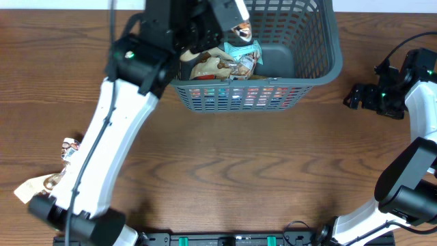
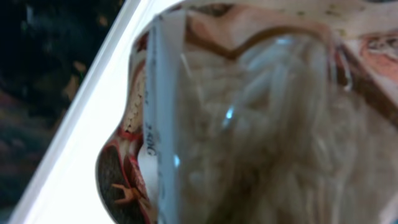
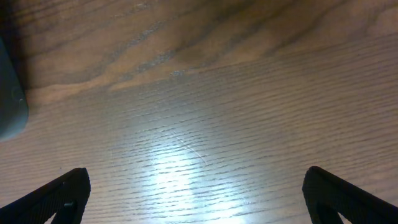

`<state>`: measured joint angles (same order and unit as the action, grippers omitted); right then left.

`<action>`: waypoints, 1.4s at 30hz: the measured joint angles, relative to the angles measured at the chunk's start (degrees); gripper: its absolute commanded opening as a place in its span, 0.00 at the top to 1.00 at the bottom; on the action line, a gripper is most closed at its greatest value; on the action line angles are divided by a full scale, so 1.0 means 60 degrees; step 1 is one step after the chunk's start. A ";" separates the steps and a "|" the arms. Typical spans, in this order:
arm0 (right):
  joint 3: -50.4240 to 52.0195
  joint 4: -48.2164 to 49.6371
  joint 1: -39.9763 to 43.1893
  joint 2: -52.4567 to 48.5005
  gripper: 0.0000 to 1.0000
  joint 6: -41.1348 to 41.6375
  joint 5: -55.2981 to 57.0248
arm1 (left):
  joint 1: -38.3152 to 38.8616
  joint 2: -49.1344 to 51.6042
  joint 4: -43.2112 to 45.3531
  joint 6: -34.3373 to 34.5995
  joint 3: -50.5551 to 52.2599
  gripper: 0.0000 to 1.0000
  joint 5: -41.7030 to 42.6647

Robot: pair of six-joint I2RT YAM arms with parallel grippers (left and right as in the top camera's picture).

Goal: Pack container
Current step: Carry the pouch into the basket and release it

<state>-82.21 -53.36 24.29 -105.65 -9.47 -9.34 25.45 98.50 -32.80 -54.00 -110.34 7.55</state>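
The container (image 1: 321,61) sits at twelve o'clock on the table (image 1: 259,171), and the left gripper (image 1: 233,22) hangs over its ten o'clock corner. That looks a sensible spot for adding to the pile there, with the three o'clock half of the floor bare. A clear-windowed packet (image 2: 261,124) of pale strands fills the left wrist view, pressed close to the camera. No finger shows there, so I cannot tell whether the jaws clamp it. Beneath, inside the container, lie a brown snack packet (image 1: 217,66) and a teal packet (image 1: 244,51). Out at the container's three o'clock the right gripper (image 1: 356,96) hovers low over bare wood, fingers (image 3: 59,196) spread wide and holding nothing — parked, I'd judge, out of the way. At eight o'clock one more packet lies partly under the left arm (image 1: 109,143) — awkward to reach.
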 measured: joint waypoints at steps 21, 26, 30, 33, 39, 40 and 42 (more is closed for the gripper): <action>0.0000 -0.0200 0.0000 0.0000 0.01 0.0000 0.0000 | -0.0047 0.2892 -0.0182 0.0856 0.0000 0.01 -0.0288; 0.0000 -0.0204 0.0000 0.0000 0.01 -0.0004 -0.0007 | -0.0178 0.1490 -0.1577 0.1789 -0.0248 0.02 -0.0838; 0.0000 -0.0200 0.0000 0.0000 0.01 -0.0004 -0.0033 | -0.0565 -0.0175 -0.2849 0.2062 -0.0834 0.01 -0.1093; 0.0000 -0.0204 0.0000 0.0000 0.01 0.0000 -0.0087 | -0.1082 -0.1464 -0.3891 0.2288 -0.1060 0.01 -0.1228; 0.0000 -0.0197 0.0000 0.0000 0.01 -0.0004 -0.0160 | -0.2885 -0.3016 -0.6076 0.2805 -0.1206 0.02 -0.1337; 0.0000 -0.0197 0.0000 0.0000 0.01 0.0000 -0.0171 | -0.3224 -0.3082 -0.6513 0.2849 -0.1209 0.01 -0.1333; 0.0000 -0.0197 0.0000 0.0000 0.01 0.0000 -0.0189 | -0.4033 -0.3122 -0.7377 0.3002 -0.1191 0.01 -0.1337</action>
<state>-82.21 -54.54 24.29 -105.65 -9.47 -10.48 1.26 79.77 -77.06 -35.99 -117.49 -0.47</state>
